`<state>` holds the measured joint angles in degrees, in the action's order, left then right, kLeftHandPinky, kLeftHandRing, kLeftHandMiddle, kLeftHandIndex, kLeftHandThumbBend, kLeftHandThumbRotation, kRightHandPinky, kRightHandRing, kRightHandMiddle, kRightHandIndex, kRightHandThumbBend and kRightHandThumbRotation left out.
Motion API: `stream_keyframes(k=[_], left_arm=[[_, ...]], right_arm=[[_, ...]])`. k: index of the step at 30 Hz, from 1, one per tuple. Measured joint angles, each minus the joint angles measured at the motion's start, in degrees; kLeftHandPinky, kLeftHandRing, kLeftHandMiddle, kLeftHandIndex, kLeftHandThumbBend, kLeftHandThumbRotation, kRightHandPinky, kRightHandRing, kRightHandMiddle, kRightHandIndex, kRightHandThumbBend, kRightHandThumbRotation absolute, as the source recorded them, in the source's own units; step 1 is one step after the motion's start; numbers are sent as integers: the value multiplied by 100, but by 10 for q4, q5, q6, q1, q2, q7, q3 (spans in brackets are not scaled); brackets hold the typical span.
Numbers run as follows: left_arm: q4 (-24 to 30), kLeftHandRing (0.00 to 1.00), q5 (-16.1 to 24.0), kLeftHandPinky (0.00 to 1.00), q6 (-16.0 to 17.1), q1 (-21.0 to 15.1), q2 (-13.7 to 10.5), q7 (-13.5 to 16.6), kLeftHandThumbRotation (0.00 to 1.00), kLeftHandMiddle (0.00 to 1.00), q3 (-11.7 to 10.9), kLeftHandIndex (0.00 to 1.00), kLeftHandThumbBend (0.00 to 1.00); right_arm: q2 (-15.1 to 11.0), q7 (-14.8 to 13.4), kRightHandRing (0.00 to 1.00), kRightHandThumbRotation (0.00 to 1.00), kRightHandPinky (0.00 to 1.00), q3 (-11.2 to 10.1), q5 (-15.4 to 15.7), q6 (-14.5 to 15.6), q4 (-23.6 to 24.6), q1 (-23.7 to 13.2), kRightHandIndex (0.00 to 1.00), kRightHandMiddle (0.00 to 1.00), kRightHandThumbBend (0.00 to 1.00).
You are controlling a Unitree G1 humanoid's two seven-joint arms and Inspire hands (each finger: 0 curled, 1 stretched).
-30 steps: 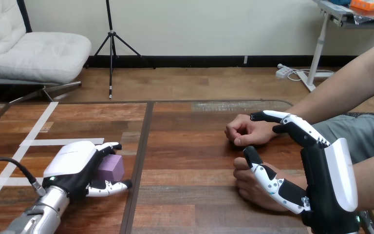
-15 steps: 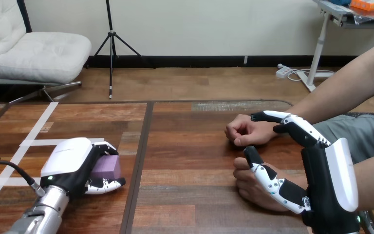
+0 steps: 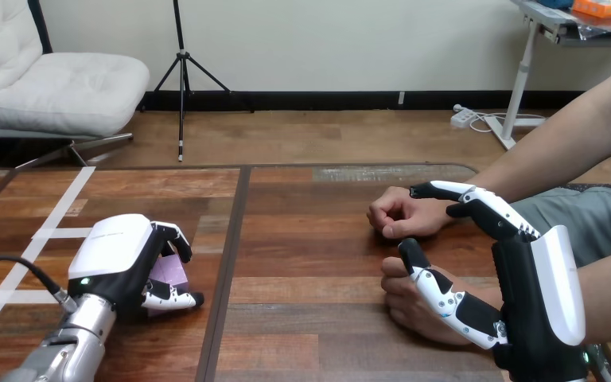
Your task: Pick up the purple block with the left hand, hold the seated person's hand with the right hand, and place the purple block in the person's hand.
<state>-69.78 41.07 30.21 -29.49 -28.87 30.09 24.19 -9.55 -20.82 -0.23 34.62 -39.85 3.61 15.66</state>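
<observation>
— Tightened round the block (image 3: 169,274) since a second ago: left hand (image 3: 115,259) drawn back a little along the table (image 3: 310,239), fingers (image 3: 177,237) now curled over the top.

— And the thumb (image 3: 171,300)?

— Tucked against the near lower edge, pinching the block against the fingers.

— Block itself?

— Purple, matte, square-edged. Tipped now rather than lying flat, half hidden under the white shell and black palm. Cannot tell whether clear of the wood.

— Surface?

— Dark brown planks, glossy, with strips of white tape (image 3: 48,233) at the left.

— Right hand (image 3: 525,302)?

— Same as before. Fingers (image 3: 477,203) nearly straight and close together, reaching over the wrist of the person's far hand (image 3: 398,215), a loose fist resting on the table. Thumb (image 3: 433,286) lying across the person's near hand (image 3: 410,314), touching it, not seen curled round it.

— Near hand's pose?

— Loosely closed, down on the table just under that thumb, well apart from the block.
</observation>
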Motion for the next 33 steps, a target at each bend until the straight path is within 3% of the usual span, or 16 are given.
stream_keyframes(k=[33], left_arm=[[-4,40,0,34,-1,0,5,12,6,47,4,52,49]], right_arm=[[-16,0,73,31,64,-1,0,0,3,11,68,71,40]])
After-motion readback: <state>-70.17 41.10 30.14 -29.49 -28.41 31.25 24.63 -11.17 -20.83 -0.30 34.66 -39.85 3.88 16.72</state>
